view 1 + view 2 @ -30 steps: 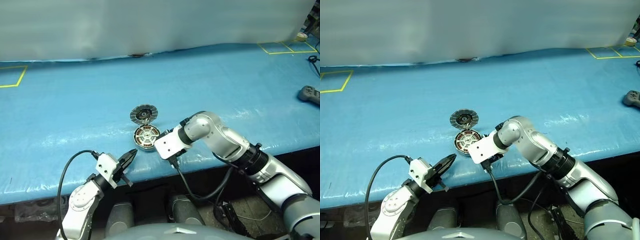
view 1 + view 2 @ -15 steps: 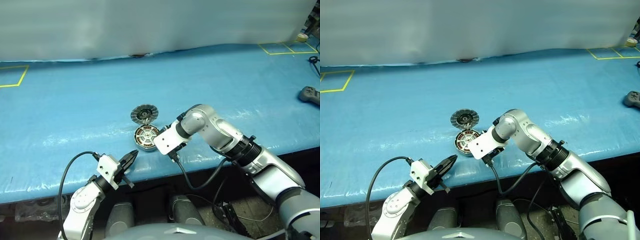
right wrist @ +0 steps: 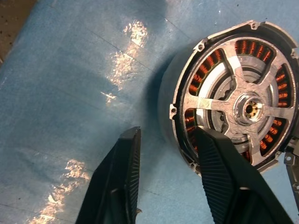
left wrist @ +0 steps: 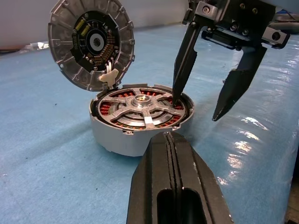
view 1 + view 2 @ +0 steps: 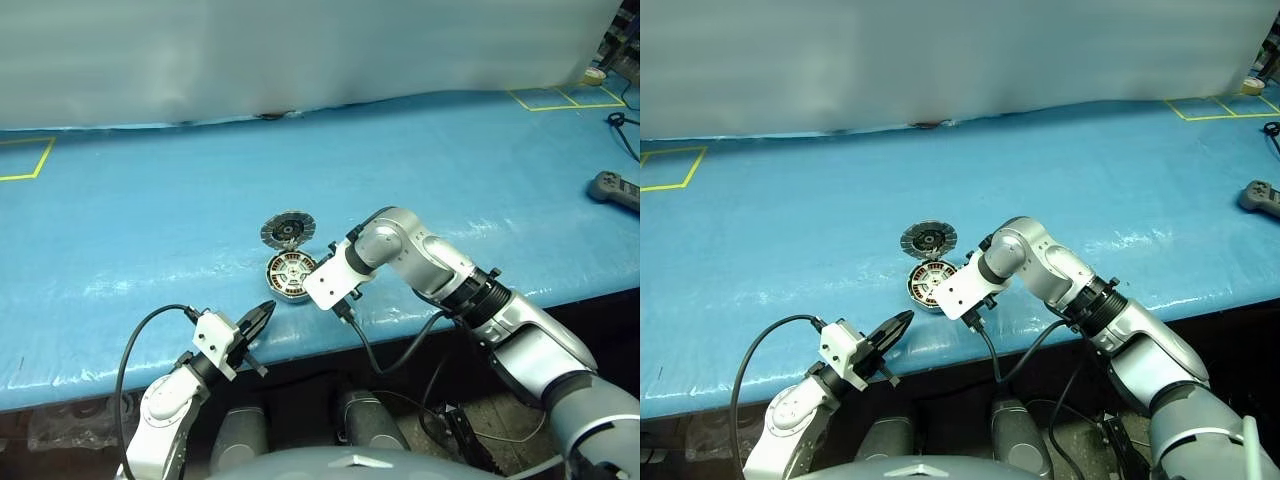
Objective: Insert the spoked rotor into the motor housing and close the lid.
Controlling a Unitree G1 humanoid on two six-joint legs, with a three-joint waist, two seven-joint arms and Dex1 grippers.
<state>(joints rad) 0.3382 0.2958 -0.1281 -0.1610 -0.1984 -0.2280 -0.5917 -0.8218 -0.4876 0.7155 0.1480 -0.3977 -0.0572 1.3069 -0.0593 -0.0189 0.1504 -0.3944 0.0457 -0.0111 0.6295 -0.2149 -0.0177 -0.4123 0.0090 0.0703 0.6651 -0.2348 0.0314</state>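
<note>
The motor housing stands on the blue table, copper windings showing around its inside. The spoked rotor lies seated in it, hub in the middle. The lid stands tilted up at the housing's far side, joined at the rim, ribbed inner face showing. My right gripper points steeply down and is open. It straddles the housing's near-right rim: one fingertip rests inside on the rotor's edge, the other stays outside, clear of the wall. My left gripper is shut and empty, level, a short way in front of the housing.
The housing sits near the table's front edge. A black controller lies at the far right. Yellow tape squares mark the back left and back right corners. A pale curtain hangs behind the table.
My right elbow and forearm have swung in toward the housing and the wrist has rolled a little. The left arm, the housing and the lid have stayed put.
</note>
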